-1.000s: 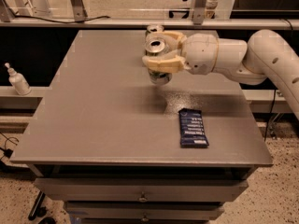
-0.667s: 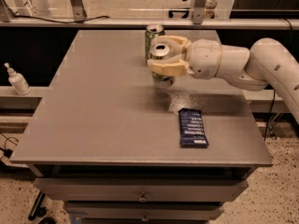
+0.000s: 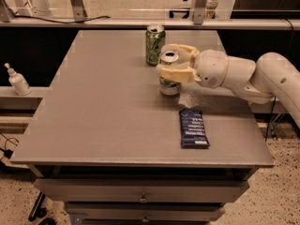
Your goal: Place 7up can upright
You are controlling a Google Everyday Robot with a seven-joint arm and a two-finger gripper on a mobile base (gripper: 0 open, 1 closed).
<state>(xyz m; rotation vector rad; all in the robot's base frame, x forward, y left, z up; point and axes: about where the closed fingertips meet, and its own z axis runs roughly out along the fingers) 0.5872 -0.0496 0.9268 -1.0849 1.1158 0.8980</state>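
Note:
The 7up can [image 3: 168,84] is silver-white with green markings and a shiny top. It stands upright in the middle right of the grey table [image 3: 93,116], its base at or just above the tabletop. My gripper [image 3: 174,61] reaches in from the right and is opening around the can's upper part, one cream finger [image 3: 177,73] in front and one behind. The white arm [image 3: 262,78] stretches off to the right.
A darker all-green can [image 3: 154,43] stands upright just behind and left of the 7up can, close to the gripper. A blue snack bar [image 3: 193,128] lies flat near the front right. A small white pump bottle [image 3: 18,80] sits off the table's left side.
The gripper has moved down and to the right with the can, from above the table to tabletop level. The all-green can behind it has come into view.

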